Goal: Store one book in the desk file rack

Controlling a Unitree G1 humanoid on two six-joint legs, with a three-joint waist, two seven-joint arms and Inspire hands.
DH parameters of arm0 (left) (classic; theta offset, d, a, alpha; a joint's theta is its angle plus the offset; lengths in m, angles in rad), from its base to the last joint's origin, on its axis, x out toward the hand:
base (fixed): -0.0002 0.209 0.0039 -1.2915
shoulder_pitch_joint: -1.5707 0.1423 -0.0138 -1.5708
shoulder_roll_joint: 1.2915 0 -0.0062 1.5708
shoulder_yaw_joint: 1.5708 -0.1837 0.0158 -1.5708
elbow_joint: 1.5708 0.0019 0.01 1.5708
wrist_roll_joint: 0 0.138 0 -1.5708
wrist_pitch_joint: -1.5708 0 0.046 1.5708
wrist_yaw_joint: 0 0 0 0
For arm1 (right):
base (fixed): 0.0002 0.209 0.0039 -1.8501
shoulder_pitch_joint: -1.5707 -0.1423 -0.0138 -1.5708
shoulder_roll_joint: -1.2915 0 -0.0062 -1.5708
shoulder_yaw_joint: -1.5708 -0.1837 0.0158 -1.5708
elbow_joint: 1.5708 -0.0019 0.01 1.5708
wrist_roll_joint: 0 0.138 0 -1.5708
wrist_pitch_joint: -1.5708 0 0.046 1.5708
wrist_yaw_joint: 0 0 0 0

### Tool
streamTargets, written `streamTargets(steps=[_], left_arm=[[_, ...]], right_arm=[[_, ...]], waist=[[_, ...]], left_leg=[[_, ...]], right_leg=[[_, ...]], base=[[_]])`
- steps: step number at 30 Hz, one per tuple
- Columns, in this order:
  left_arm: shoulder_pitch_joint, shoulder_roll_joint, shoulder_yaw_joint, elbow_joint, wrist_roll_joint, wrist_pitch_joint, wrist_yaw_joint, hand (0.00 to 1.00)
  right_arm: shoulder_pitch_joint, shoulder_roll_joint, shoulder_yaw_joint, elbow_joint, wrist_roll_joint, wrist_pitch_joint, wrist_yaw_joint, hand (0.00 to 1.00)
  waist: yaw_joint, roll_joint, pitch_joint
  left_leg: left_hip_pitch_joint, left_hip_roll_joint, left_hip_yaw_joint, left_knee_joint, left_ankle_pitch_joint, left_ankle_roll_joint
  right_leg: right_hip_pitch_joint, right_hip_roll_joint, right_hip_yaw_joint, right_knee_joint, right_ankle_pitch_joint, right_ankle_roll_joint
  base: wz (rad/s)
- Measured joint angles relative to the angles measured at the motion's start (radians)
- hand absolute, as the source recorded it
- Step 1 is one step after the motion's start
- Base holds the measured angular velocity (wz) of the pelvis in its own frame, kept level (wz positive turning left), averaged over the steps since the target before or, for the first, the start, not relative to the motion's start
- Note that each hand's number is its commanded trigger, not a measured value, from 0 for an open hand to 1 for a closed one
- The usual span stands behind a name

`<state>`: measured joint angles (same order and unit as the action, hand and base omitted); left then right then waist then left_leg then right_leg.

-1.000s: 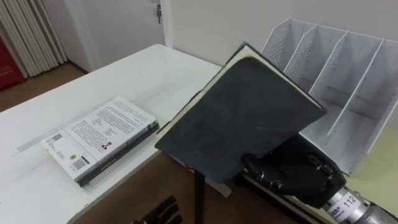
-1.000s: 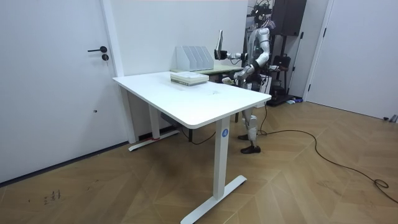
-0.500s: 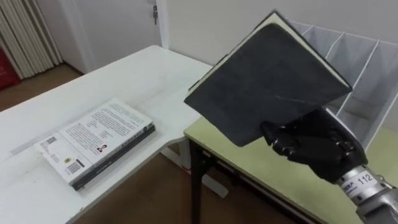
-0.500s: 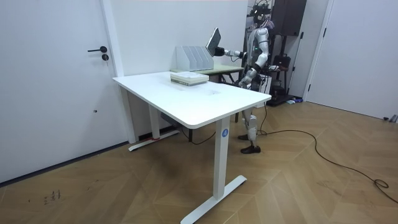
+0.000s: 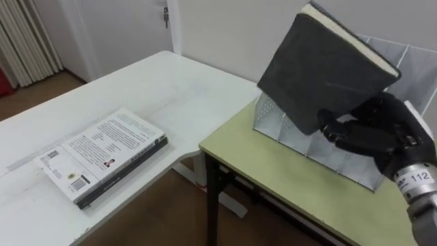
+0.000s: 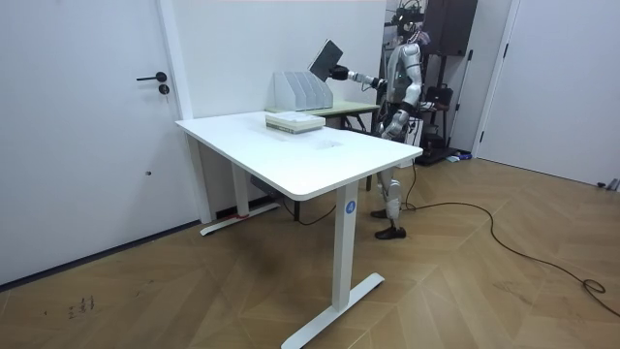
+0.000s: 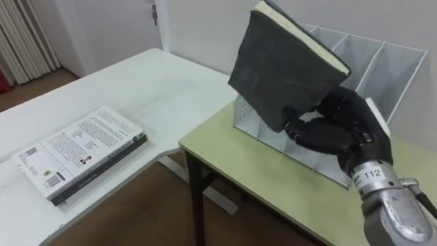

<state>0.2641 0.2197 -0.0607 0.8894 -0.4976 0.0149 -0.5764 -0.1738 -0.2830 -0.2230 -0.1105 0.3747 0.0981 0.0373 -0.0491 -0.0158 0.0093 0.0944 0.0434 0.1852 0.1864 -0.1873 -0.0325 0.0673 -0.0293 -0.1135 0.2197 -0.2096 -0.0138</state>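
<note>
1. The white table [image 5: 184,82] is taking up the left and near part of the scene. It is serving as the holding surface for what is not being filed now.
2. The green table [image 5: 273,171] is standing just beside it on the right, carrying the rack. The robot is standing at its near side, so the rack is lying within reach of one outstretched arm.
3. The file rack [image 7: 396,68] is sitting at the far left of the green table, close to the wall. Its slanted dividers are opening upward, so a book is best entering from above, edge first.
4. The dark book [image 5: 317,68] is hanging in the air over the rack's left end, clear of every compartment. It is being held tilted with its page edge facing up and right. This is probably bringing it toward the angle of the dividers.
5. A white-covered book [image 5: 102,157] is lying flat at the near left of the white table, well apart from the rack and untouched.
6. The right hand [image 5: 369,133] is clamping the dark book's lower right corner, fingers curled across the cover. Gripping low is leaving the rest of the book free to slide into a slot.
7. The left hand [image 6: 391,124] is hanging low by the body in the room view. Its state cannot be told.
</note>
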Motion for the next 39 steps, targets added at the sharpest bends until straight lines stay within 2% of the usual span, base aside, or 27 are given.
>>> streamTargets(steps=[5,14,19,27,39], left_arm=[[-0.004,-0.007,0.023,0.067,-0.001,-0.019,0.039,0.0],[0.002,-0.008,0.017,0.088,-0.001,-0.02,0.088,0.0],[0.002,-0.008,0.028,0.096,-0.001,-0.021,0.088,0.0],[0.014,-0.008,0.03,0.094,-0.001,-0.02,0.091,0.0],[0.013,-0.009,0.026,0.094,-0.004,-0.018,0.095,0.0]], right_arm=[[-0.044,0.0,-0.017,-0.001,-0.039,-0.054,-0.144,1.0],[-0.047,0.0,-0.017,0.002,-0.08,-0.056,-0.349,1.0],[-0.051,-0.001,-0.019,0.001,-0.075,-0.056,-0.406,1.0],[-0.064,-0.001,-0.042,0.002,-0.112,-0.061,-0.532,1.0],[-0.064,-0.001,-0.041,0.045,-0.14,-0.064,-0.605,1.0]], waist=[[0.001,-0.009,0.0004],[0.008,-0.013,-0.0027],[0.02,-0.017,-0.0052],[0.021,-0.005,-0.0096],[0.027,-0.005,-0.0027]], left_leg=[[0.0,0.0,0.003,0.0,0.0,0.0],[-0.017,0.0,0.003,0.0,0.0,0.0],[-0.016,0.0,0.003,0.001,0.0,0.0],[-0.026,0.0,0.002,0.003,0.0,0.0],[-0.021,-0.001,0.001,0.001,0.0,0.0]], right_leg=[[0.0,0.0,0.0,-0.002,0.0,0.001],[-0.017,0.0,-0.002,0.002,0.0,0.001],[-0.016,-0.001,-0.017,0.003,0.0,0.0],[-0.017,-0.003,-0.033,0.004,0.001,0.0],[-0.019,-0.003,-0.027,-0.003,0.001,0.001]], base=[[0.0],[-0.02],[-0.04],[0.02],[-0.01]])
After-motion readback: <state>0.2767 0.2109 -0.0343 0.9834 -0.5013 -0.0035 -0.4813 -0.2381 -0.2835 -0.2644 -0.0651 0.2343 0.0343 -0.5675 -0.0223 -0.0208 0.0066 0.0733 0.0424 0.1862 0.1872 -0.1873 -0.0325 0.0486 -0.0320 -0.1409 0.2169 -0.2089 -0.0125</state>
